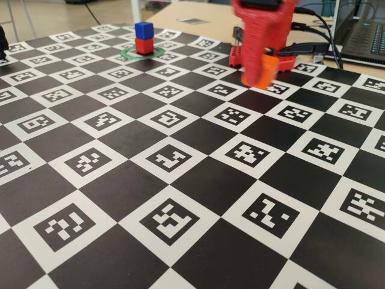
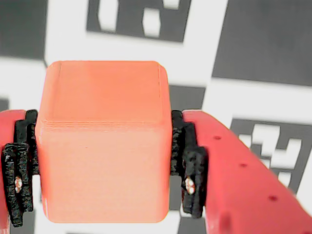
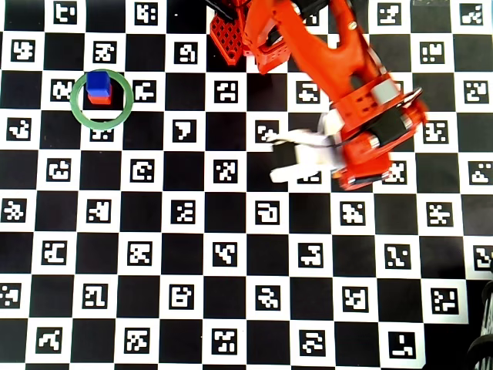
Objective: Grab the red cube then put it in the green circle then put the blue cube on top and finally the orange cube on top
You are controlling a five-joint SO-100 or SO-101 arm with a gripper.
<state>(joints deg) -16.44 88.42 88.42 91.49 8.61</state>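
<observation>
Surface: Black-and-white checkerboard mat (image 1: 180, 198), each white square printed with a coded marker, covered the table in all views; a pale wooden floor or desk and a laptop (image 1: 367, 36) showed beyond its far edge in the fixed view.

Fingers: black ribbed pads (image 2: 187, 170) pressed against both side faces of the orange cube (image 2: 102, 146) in the wrist view, with no gap visible on either side.

Gripper: the red gripper (image 2: 105, 165) was clamped on the cube; in the fixed view the gripper (image 1: 262, 75) appeared blurred, the cube (image 1: 267, 70) at its tip above the mat, near the arm's base.

Arm: the red arm (image 3: 339, 69) reached from its base at the top edge of the overhead view down toward the right of centre; the cube itself was hidden beneath it there.

Stack: the blue cube (image 1: 144, 30) sat squarely on the red cube (image 1: 144, 46) in the fixed view; from overhead the blue cube (image 3: 98, 83) covered most of the red cube (image 3: 101, 99).

Ring: the green circle (image 3: 80, 112) lay flat around the two-cube stack at the upper left of the overhead view, well apart from the gripper; in the fixed view the green circle (image 1: 127, 53) sat near the far edge of the mat, left of centre.
</observation>
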